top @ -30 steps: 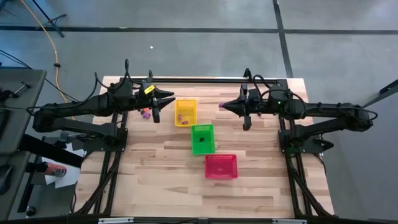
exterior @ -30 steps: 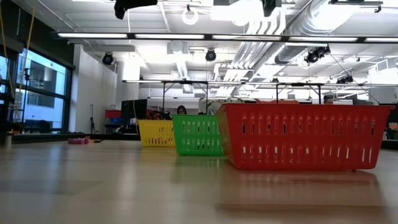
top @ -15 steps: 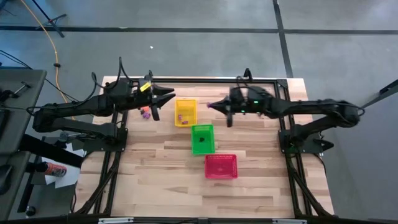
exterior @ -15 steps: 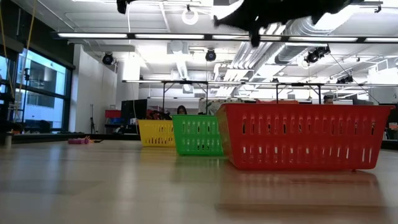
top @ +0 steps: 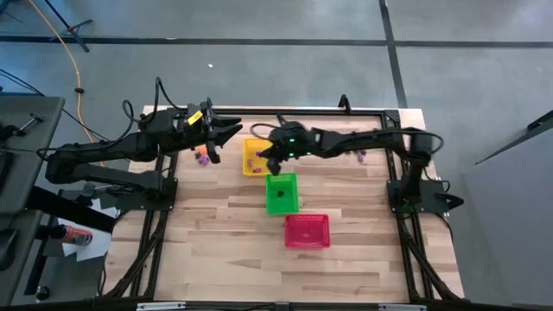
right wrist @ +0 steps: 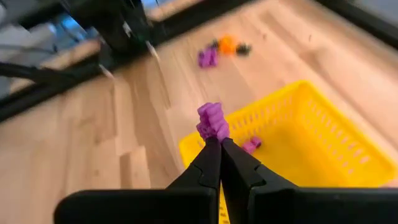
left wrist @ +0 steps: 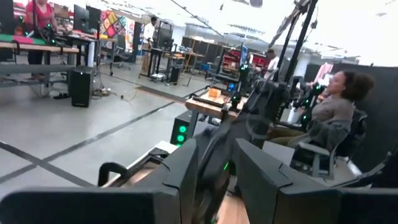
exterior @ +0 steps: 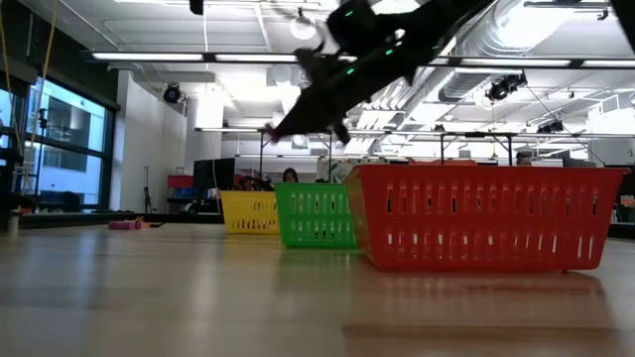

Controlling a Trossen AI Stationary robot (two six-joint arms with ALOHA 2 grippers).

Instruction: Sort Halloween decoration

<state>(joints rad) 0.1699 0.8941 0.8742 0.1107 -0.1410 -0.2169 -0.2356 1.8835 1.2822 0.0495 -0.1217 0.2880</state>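
Observation:
In the right wrist view my right gripper [right wrist: 220,144] is shut on a purple trinket [right wrist: 212,120] of the Halloween decoration, over the yellow basket's [right wrist: 311,140] near-left corner. Another purple trinket [right wrist: 252,145] lies inside that basket. Purple [right wrist: 207,57], orange [right wrist: 227,43] and black [right wrist: 243,48] trinkets lie on the wood beyond it. In the high view the right gripper [top: 263,155] reaches over the yellow basket [top: 256,143]. My left gripper [top: 226,136] hovers open at the far left, above those loose trinkets [top: 201,157]. My right gripper pinches the purple trinket's lower end [right wrist: 214,134] between its two fingertips. The fingers slant down from the table's right side. The trinket sticks out past the tips, lifted clear above the yellow basket.
The green basket [top: 281,192] and the red basket [top: 307,231] stand in a diagonal row after the yellow one, toward the near edge. A small purple piece [top: 361,156] lies on the table's right part. Bare wood fills the rest of the near half.
My right gripper has swept from the table's right side toward the left and down, tipping its fingers downward, and now hangs over the yellow basket. It stayed shut on the purple trinket, which travelled with it.

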